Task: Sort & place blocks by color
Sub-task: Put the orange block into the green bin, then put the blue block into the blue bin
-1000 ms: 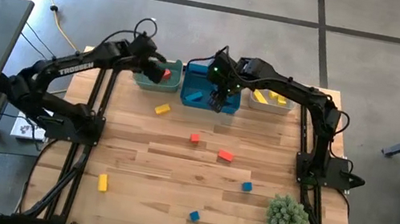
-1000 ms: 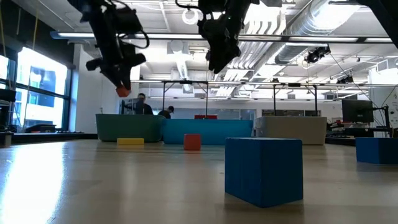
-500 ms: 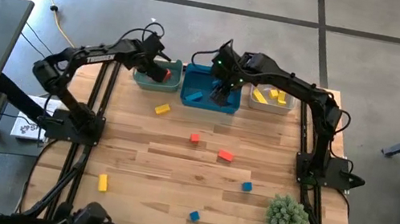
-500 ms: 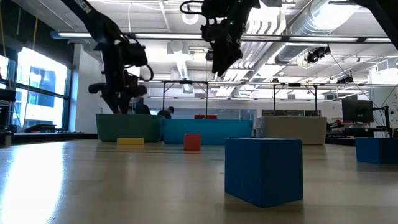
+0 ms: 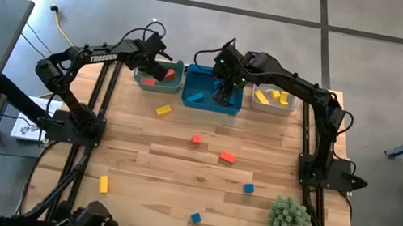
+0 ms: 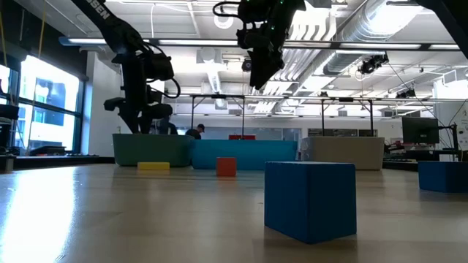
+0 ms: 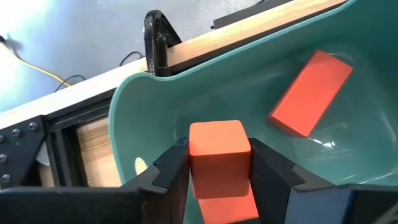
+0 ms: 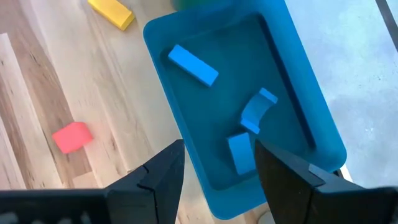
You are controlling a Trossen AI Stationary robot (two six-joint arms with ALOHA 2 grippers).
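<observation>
My left gripper (image 5: 162, 74) reaches down into the teal bin (image 5: 141, 83) at the table's far left, shut on a red cube (image 7: 219, 148). A red bar (image 7: 311, 93) lies flat on that bin's floor. My right gripper (image 5: 225, 92) hangs open above the blue bin (image 8: 292, 118), nothing between its fingers; below it several blue blocks (image 8: 193, 64) lie in the bin. Loose on the table are yellow blocks (image 5: 162, 110) (image 5: 103, 184), red blocks (image 5: 196, 138) (image 5: 227, 157) and blue blocks (image 5: 249, 188) (image 5: 195, 218). My left gripper pinches the red cube by two opposite side faces (image 7: 194, 163) between its two fingers. The fingers slant steeply down from above into the teal bin. The cube sits square between them, inside the bin's walls; whether it rests on the floor I cannot tell.
A pale bin (image 5: 273, 102) with yellow blocks stands right of the blue bin along the far edge. A spiky green ball (image 5: 288, 218) sits near the right front corner. A blue block (image 6: 310, 199) stands close to the low camera.
My left gripper has gone down and toward the far left with the red cube, from above the teal bin's rim into the bin. The cube has stayed between its fingers.
</observation>
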